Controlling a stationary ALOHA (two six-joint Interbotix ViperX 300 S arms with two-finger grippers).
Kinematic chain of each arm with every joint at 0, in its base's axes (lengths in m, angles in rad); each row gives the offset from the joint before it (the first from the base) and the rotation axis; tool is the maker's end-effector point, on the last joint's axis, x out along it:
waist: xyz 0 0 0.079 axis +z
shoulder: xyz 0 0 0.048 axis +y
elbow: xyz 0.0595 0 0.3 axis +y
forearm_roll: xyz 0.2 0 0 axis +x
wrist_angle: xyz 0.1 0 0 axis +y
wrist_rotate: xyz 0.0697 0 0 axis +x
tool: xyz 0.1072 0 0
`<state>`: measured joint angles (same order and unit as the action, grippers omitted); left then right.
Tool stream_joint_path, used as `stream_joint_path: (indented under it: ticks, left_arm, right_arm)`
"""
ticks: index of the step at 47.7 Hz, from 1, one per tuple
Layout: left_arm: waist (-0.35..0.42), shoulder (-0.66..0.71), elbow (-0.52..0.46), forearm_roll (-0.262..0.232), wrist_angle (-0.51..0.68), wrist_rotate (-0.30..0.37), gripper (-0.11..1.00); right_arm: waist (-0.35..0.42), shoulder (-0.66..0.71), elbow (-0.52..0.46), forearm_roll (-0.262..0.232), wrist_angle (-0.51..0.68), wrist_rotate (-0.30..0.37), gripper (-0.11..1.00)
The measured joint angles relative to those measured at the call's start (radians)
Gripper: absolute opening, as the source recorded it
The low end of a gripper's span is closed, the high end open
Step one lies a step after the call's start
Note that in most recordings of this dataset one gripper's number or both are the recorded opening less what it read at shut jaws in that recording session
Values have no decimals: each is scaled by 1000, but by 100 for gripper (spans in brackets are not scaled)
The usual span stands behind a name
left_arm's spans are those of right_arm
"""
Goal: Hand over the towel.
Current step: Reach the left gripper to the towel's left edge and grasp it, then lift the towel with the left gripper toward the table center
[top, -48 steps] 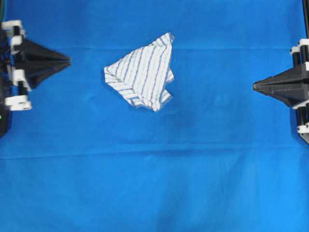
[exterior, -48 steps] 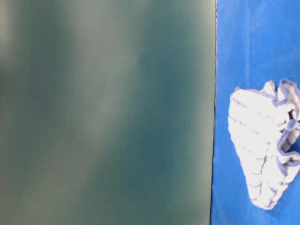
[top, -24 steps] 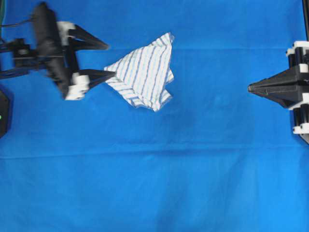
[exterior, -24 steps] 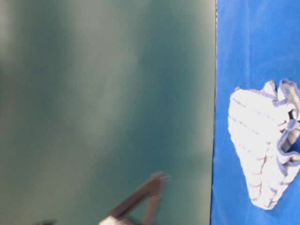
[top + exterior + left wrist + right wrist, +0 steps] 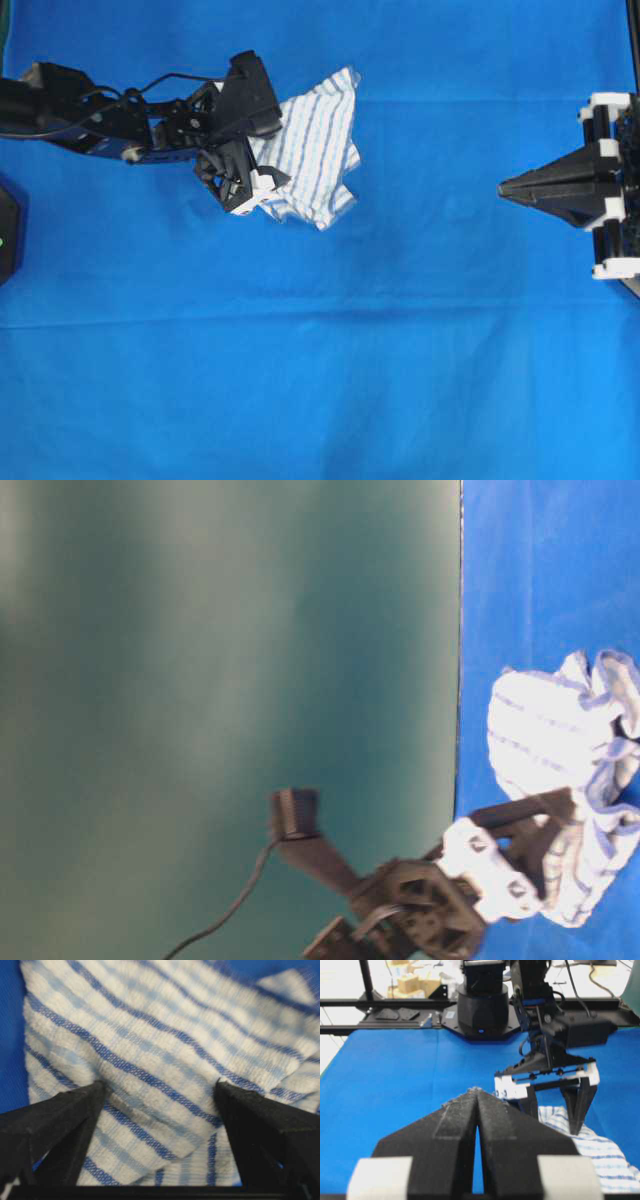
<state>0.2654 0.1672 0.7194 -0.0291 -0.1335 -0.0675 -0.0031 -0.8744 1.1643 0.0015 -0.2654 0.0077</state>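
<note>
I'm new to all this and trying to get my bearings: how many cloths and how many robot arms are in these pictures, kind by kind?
Striped towels: 1, the towel, white with blue stripes.
Plain blue cloths: 1, the blue cloth covering the table.
Robot arms: 2, the left gripper with jaws open over the towel, and the right gripper with jaws closed, empty.
Total: 4

no readable text or labels

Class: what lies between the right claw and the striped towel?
Only bare blue cloth separates the shut right claw from the white, blue-striped towel in the overhead view.
</note>
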Motion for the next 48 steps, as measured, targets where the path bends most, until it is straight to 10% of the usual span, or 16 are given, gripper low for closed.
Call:
stream_joint_path:
  ticks: [12,29,48]
  left_arm:
    - [5,12,-3,0,40,9,89]
    - [5,-52,-3,0,75,18,6]
    - [-3,-359,-25,2,83,18,6]
  right_arm:
    - [0,5,0,0,0,0,1]
    - [0,5,0,0,0,0,1]
    - [-2,6,2,2,0,2,1]
